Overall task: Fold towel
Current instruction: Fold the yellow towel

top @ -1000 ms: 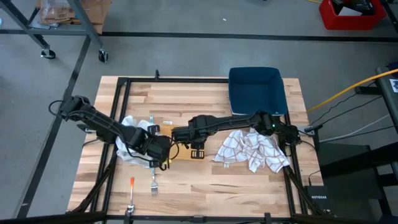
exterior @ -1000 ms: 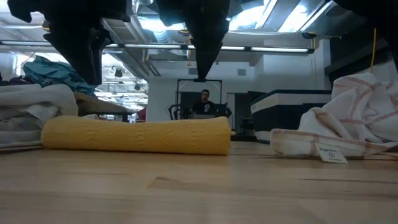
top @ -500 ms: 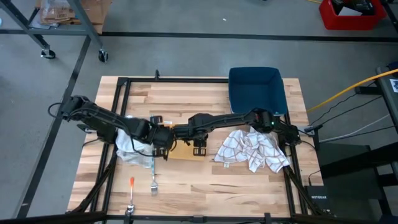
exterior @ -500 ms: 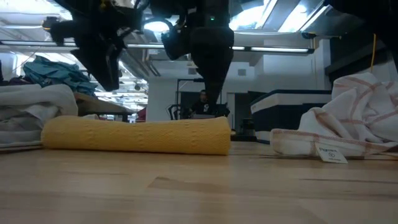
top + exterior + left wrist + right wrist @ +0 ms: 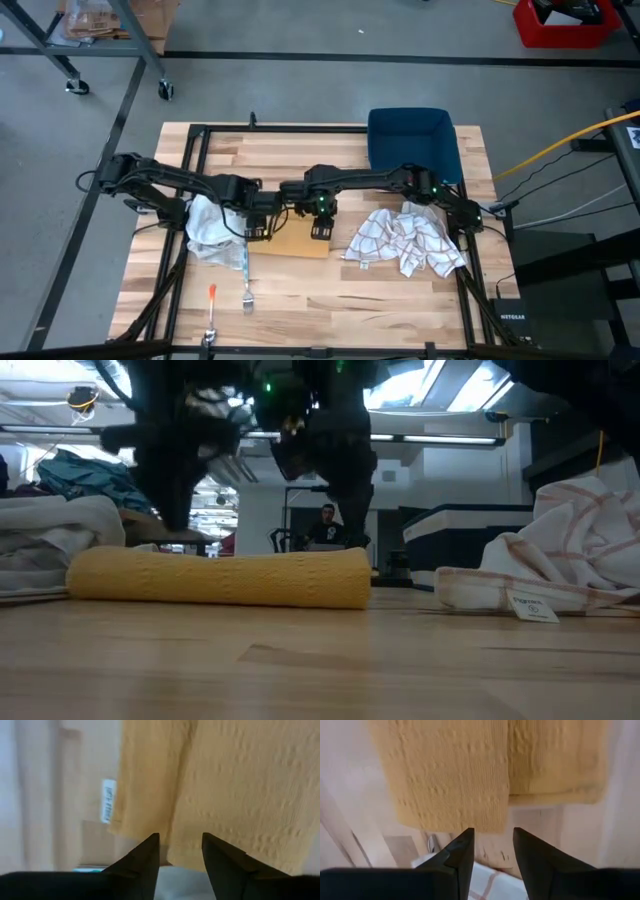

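From above, the yellow towel (image 5: 296,241) lies folded mid-counter below the left gripper (image 5: 258,225) and right gripper (image 5: 320,222); at counter level it looks a flat, neat bundle; both wrist views show jaws parted and empty over it, so folding seems still under way.

Nubbly yellow cloth towel (image 5: 296,240) on smooth wooden table (image 5: 340,300).

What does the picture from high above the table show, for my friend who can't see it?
Two dark robot arms meet over a folded yellow towel in the middle of a wooden table, the left gripper and right gripper both open above it, holding nothing. A crumpled white checked cloth lies to the right, a white cloth to the left, and a dark blue bin sits at the far edge.
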Robot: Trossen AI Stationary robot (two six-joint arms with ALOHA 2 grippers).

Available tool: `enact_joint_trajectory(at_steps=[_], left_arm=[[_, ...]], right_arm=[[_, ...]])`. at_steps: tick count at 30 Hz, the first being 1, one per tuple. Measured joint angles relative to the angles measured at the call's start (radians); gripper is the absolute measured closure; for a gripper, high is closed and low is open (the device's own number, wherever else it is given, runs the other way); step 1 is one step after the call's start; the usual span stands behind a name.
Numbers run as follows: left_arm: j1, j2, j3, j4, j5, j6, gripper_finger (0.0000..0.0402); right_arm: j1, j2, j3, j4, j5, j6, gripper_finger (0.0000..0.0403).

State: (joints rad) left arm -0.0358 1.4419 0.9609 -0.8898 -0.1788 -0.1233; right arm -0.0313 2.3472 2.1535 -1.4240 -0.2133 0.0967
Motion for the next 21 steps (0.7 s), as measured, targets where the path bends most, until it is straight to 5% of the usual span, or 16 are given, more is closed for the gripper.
enact_joint_trajectory(at_steps=[21], left_arm=[[0.024, 0.001, -0.202, 0.2, 0.021, 0.052, 0.0266]], right_arm=[[0.006, -0.001, -0.194, 0.093, -0.069, -0.009, 0.0262]])
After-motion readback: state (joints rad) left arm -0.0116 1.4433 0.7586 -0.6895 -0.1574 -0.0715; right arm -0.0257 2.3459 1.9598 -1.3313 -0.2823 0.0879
